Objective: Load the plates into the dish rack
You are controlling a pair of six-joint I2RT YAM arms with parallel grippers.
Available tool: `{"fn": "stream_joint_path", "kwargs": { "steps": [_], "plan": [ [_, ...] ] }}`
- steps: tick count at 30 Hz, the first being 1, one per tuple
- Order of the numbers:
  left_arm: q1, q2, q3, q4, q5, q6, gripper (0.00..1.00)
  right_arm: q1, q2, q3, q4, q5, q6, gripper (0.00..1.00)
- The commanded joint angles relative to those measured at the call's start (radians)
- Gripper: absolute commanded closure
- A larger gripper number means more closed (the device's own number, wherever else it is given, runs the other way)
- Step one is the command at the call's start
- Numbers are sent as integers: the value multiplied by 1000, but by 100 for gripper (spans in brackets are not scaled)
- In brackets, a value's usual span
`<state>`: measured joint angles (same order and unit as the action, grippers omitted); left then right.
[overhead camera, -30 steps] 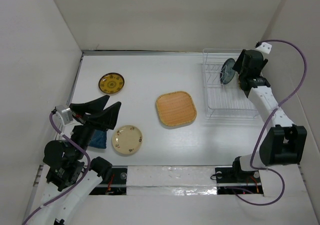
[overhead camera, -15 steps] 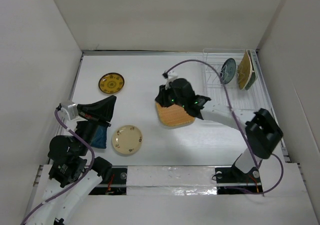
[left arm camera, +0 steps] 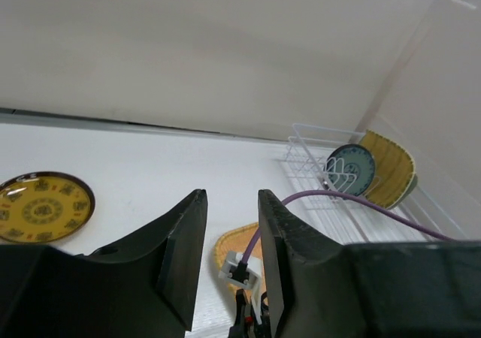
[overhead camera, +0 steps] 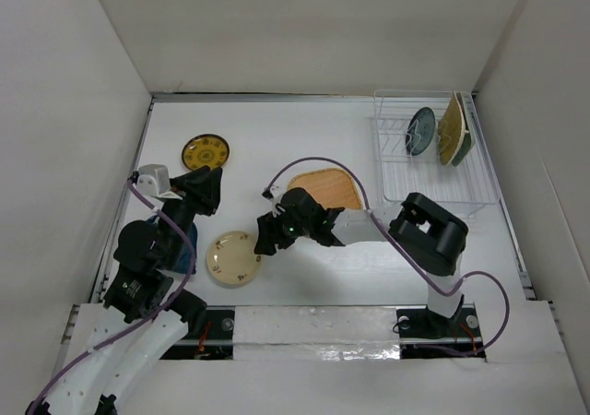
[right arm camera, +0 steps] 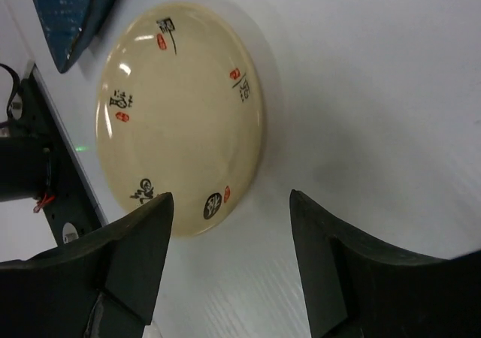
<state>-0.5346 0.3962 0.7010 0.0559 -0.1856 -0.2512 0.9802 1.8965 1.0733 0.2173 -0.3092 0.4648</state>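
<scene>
The cream plate (overhead camera: 233,257) lies flat near the front left; it fills the right wrist view (right arm camera: 180,113). My right gripper (overhead camera: 267,233) is open and empty, low at the plate's right edge (right arm camera: 229,203). The yellow patterned plate (overhead camera: 205,152) lies at the back left. A tan wooden plate (overhead camera: 324,184) lies mid-table, partly under the right arm. The white wire dish rack (overhead camera: 429,180) at the back right holds a teal plate (overhead camera: 421,130) and a tan woven plate (overhead camera: 452,127) upright. My left gripper (overhead camera: 207,189) is nearly closed and empty, raised between the yellow and cream plates.
A blue square dish (overhead camera: 184,260) lies left of the cream plate, mostly under the left arm, and shows in the right wrist view (right arm camera: 71,7). White walls close in the left, back and right. The right arm's purple cable (overhead camera: 313,163) loops over the tan plate.
My right arm left the tan woven plate in the rack, swung left past the tan wooden plate and came down at the cream plate. My left gripper moved back and narrowed its jaws.
</scene>
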Motion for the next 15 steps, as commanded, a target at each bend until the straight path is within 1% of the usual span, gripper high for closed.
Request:
{"fn": "stream_joint_path", "kwargs": {
  "steps": [1, 6, 13, 15],
  "plan": [
    [5, 44, 8, 16, -43, 33, 69, 8, 52, -22, 140, -86, 81, 32],
    [5, 59, 8, 13, -60, 41, 66, 28, 124, -13, 189, -110, 104, 36],
    [5, 44, 0, 27, -55, 46, 65, 28, 164, -6, 218, -108, 144, 43],
    [5, 41, 2, 25, -54, 49, 65, 28, 170, -6, 218, -100, 152, 47]
  ]
}}
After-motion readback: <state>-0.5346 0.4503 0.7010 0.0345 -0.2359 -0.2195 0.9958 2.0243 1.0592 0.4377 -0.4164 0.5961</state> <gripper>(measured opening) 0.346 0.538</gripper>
